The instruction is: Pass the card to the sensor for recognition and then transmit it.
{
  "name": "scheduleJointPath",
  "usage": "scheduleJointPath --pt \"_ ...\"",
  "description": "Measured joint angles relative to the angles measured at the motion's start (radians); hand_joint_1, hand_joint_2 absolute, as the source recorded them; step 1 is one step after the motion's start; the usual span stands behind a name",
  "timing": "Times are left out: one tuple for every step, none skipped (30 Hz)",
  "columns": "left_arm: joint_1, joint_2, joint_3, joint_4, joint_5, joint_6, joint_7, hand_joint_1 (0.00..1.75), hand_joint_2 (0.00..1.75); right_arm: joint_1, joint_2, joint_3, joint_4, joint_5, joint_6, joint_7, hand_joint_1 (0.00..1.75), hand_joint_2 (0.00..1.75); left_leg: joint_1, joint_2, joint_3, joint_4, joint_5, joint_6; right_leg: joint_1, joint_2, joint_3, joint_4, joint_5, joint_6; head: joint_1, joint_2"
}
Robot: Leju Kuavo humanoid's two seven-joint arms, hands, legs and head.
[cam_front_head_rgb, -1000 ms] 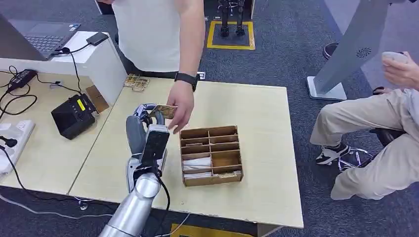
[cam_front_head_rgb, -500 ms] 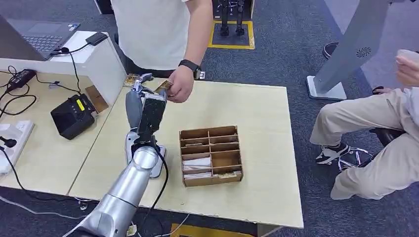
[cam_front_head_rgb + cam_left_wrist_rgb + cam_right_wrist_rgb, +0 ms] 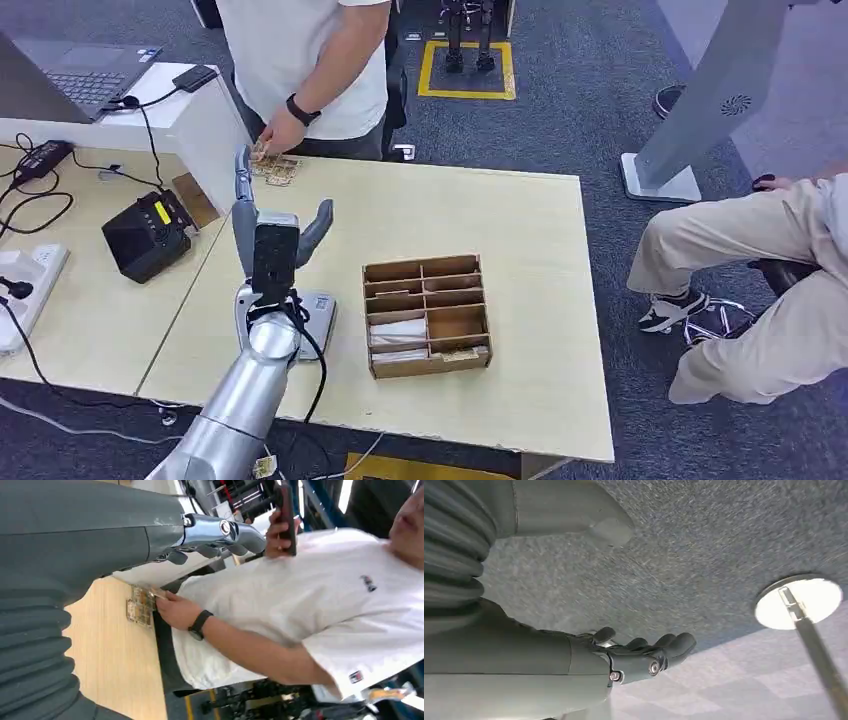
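Note:
My left hand (image 3: pixel 275 237) stands raised above the left part of the pale wooden table (image 3: pixel 520 250), fingers apart and holding nothing; in the left wrist view the left hand (image 3: pixel 150 535) has its fingertips (image 3: pixel 235 530) spread too. A person in a white shirt rests a hand (image 3: pixel 280 133) on a small pile of brown cards (image 3: pixel 277 168) at the table's far left corner, and the left wrist view shows those cards (image 3: pixel 140 607) under that hand (image 3: pixel 175 611). A flat grey device (image 3: pixel 318 312) lies on the table under my left forearm. My right hand (image 3: pixel 634 660) hangs over the carpet, empty.
A wooden divider box (image 3: pixel 428 315) with white items in its near cells sits mid-table. A black device (image 3: pixel 148 235), cables and a laptop (image 3: pixel 80 75) occupy the side desk at left. A seated person's legs (image 3: pixel 740 250) are at right, by a grey stand (image 3: pixel 700 110).
The person took the card out of my left hand and carried it to the pile at the far corner. My left hand is now empty with its fingers spread.

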Motion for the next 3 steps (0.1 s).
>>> scheduleJointPath --pt "0.024 0.004 0.0 -0.034 0.01 0.002 -0.015 0.0 1.75 0.0 0.0 0.0 -0.001 -0.005 0.0 0.005 0.0 1.75 0.0 0.0 0.0 0.0 0.0 0.0 0.0 0.0 0.0 0.0 0.0 0.0 0.0 0.0" --pt "0.042 0.008 0.0 -0.05 0.013 0.008 -0.024 0.0 1.75 0.0 0.0 0.0 -0.001 -0.008 0.0 0.007 0.0 1.75 0.0 0.0 0.0 0.0 0.0 0.0 0.0 0.0 0.0 0.0 0.0 0.0 0.0 0.0" --pt "0.075 0.012 0.0 -0.09 0.02 0.021 -0.043 0.0 1.75 0.0 0.0 0.0 -0.003 -0.018 0.0 0.014 0.0 1.75 0.0 0.0 0.0 0.0 -0.001 0.0 0.0 0.0 0.0 0.0 -0.001 0.0 0.0 0.0"
